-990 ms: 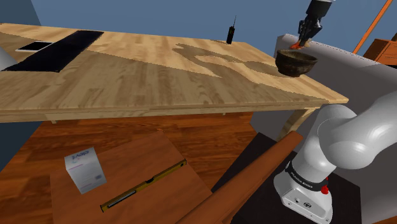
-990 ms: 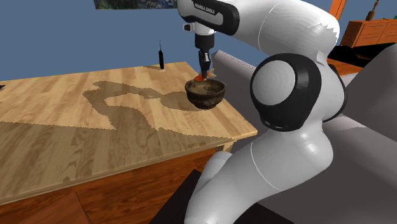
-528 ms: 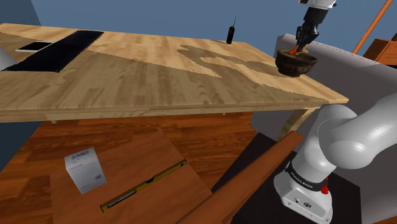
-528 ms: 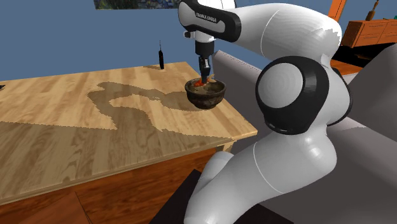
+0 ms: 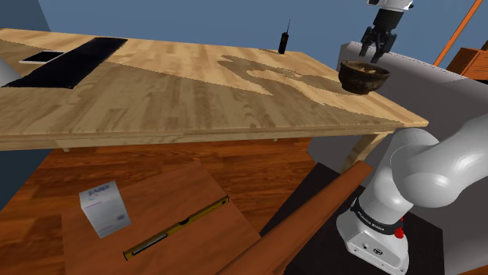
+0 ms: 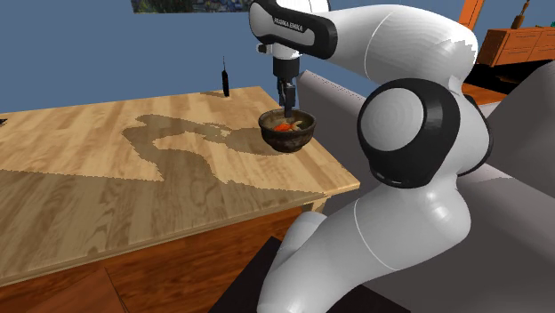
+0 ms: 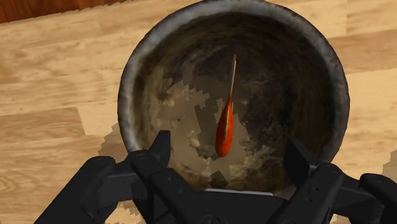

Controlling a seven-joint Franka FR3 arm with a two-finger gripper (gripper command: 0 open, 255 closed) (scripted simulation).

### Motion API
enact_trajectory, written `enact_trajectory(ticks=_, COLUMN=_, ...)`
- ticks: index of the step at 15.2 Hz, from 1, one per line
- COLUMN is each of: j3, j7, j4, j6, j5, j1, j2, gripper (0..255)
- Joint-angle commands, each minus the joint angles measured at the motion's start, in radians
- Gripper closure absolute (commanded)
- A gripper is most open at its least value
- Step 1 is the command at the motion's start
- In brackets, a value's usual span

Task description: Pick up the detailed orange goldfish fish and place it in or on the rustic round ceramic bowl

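1 goldfish (image 7: 225, 130) lay inside the bowl (image 7: 127, 89) beneath open, empty fingers (image 7: 159, 147); judged light, thin, slippery; hold mid-body.

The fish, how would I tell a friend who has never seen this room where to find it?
Find the long wooden table and follow it to the end nearest the white arm, where a dark round bowl sits under the open gripper. The fish lies inside it, slim and bright orange, the only vivid thing there.

the fish (image 7: 224, 130) lies in the bowl (image 7: 129, 89), which stands on the table (image 7: 51, 95) just below the tool (image 7: 227, 147).
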Motion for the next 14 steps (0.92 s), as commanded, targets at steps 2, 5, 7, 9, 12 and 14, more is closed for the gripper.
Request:
enact_trajectory(ticks=2, j3=0.000, j7=0.000, j4=0.000, j6=0.000, j5=0.000, j1=0.000, j2=0.000, gripper=0)
enact_trajectory(ticks=5, j3=0.011, j7=-0.021, j4=0.126, j6=-0.089, j5=0.025, j1=0.018, j2=0.041, gripper=0)
enact_trajectory(ticks=7, j3=0.012, j7=-0.027, j4=0.162, j6=-0.113, j5=0.032, j1=0.023, j2=0.054, gripper=0)
enact_trajectory(ticks=9, j3=0.012, j7=-0.027, j4=0.162, j6=-0.113, j5=0.032, j1=0.023, j2=0.054, gripper=0)
enact_trajectory(ticks=12, j3=0.012, j7=-0.027, j4=0.162, j6=-0.113, j5=0.032, j1=0.023, j2=0.054, gripper=0)
enact_trajectory(ticks=14, j3=0.012, j7=-0.027, j4=0.162, j6=-0.113, j5=0.032, j1=0.023, j2=0.054, gripper=0)
